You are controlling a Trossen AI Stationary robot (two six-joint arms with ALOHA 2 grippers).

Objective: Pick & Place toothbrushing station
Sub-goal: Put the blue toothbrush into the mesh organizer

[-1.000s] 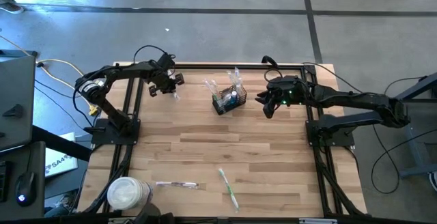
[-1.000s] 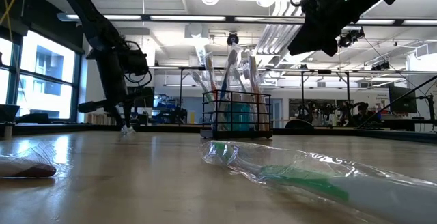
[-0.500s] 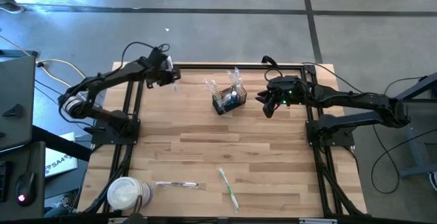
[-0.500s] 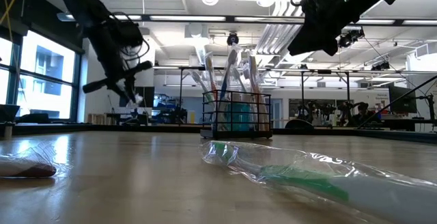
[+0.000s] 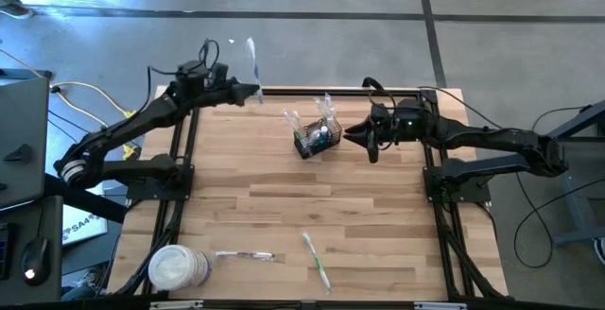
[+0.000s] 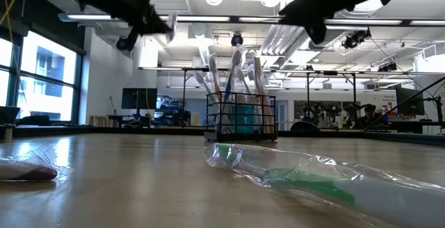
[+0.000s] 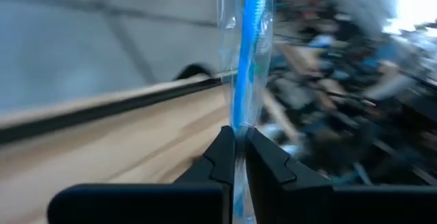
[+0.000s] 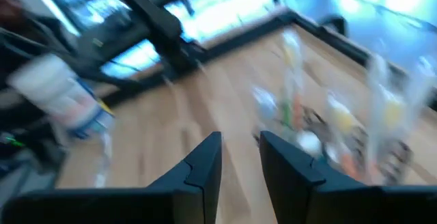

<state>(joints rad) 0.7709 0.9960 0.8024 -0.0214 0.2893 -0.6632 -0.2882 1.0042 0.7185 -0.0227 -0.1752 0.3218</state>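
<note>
Jaws: left gripper [image 7: 235,149] clamped on wrapped brush [image 7: 246,53], raised over counter's [image 5: 284,197] far-left corner; right gripper [image 8: 239,157] slightly parted, empty, beside basket [image 5: 315,138]. Step: carry. Next: lower brush upright into basket

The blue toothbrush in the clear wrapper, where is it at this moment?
The blue toothbrush is pinched in the left gripper, raised above the table's far left edge, left of the black wire basket.

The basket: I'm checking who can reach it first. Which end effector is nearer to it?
Right. The right end effector hovers just beside the basket. The left end effector is farther off, above the table's far edge, holding a wrapped toothbrush.
</note>
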